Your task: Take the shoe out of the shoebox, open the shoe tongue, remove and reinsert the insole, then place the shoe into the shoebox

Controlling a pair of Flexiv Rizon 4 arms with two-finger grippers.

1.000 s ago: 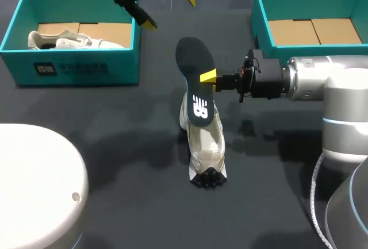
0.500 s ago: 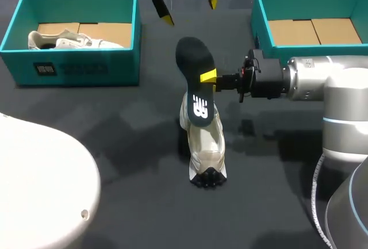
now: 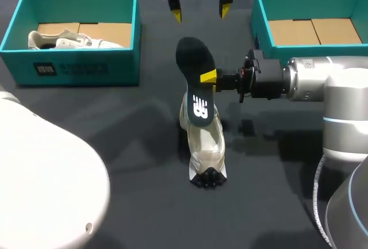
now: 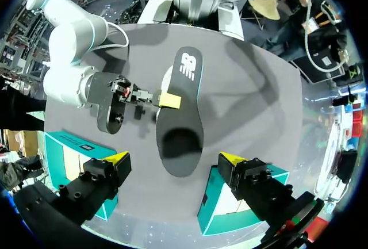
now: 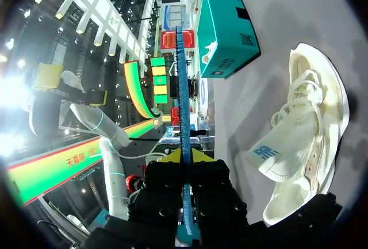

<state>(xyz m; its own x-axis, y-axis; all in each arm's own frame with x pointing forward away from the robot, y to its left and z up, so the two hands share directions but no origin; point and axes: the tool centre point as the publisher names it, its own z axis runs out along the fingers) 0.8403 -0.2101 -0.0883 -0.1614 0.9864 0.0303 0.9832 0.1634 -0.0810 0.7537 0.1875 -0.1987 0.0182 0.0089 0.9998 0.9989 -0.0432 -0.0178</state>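
Observation:
A dark insole (image 3: 195, 79) is held flat above the table's middle, with my right gripper (image 3: 209, 77) shut on its side. Below it the cream shoe (image 3: 206, 145) lies on the table, heel toward the front edge. My left gripper (image 3: 199, 12) hangs open at the back, just beyond the insole's far end and apart from it. In the left wrist view the insole (image 4: 181, 111) stretches ahead of my open left gripper (image 4: 174, 160). In the right wrist view the insole (image 5: 181, 105) shows edge-on in my right gripper (image 5: 183, 158), with the shoe (image 5: 305, 140) beside it.
A teal shoebox (image 3: 75, 68) at the back left holds another pale shoe (image 3: 69, 41). A second teal shoebox (image 3: 261, 25) at the back right holds only cardboard. The white bulk of my left arm (image 3: 46, 191) fills the front left.
My left gripper has swung to the right along the back of the table and now hangs behind the insole. The right arm, insole and shoe have not moved.

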